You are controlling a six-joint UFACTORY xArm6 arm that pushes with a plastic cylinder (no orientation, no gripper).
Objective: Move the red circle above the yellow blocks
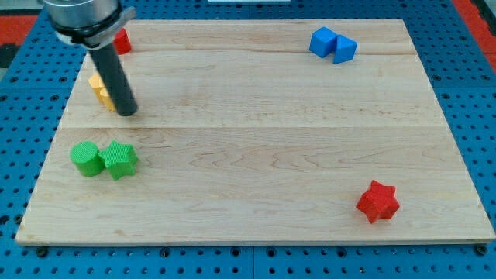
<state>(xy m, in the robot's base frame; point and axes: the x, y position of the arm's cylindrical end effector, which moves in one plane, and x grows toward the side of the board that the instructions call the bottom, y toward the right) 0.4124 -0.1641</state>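
- My tip [127, 111], a bare rod end with nothing to open or close, sits on the wooden board [256, 147], touching the yellow blocks [100, 88] on their right side.
- The red circle [122, 41] lies just above them, near the board's top-left corner, partly hidden by the arm.
- A green cylinder [86, 158] and green star [118, 160] touch lower left.
- Two blue blocks [332, 44] sit top right; a red star [377, 201] lower right.

my tip [126, 111] rests at the far left, touching the yellow blocks [99, 88]; the red circle [122, 41] sits just beyond, partly hidden.
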